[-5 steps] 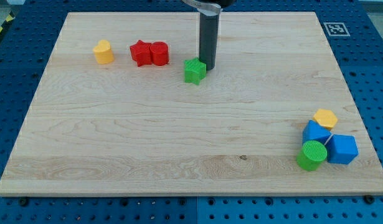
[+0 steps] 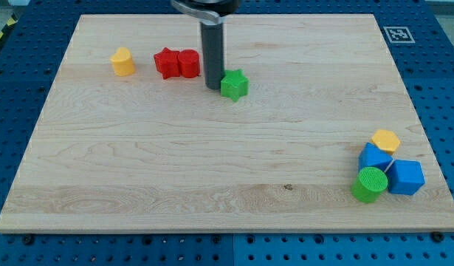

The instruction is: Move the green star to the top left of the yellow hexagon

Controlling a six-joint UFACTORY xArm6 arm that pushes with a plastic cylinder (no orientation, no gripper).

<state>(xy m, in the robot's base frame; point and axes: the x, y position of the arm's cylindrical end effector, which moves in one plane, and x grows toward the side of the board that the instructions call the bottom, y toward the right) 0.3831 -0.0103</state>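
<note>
The green star lies on the wooden board, above its middle. My tip stands right at the star's left side, touching or nearly touching it. The yellow hexagon sits far off at the view's lower right, at the top of a cluster of blocks.
Below the hexagon are two blue blocks and a green cylinder. Two red blocks sit side by side just left of my tip. A yellow block lies at the upper left.
My tip has moved from the star's right side over to its left side. The green star sits slightly further right than before.
</note>
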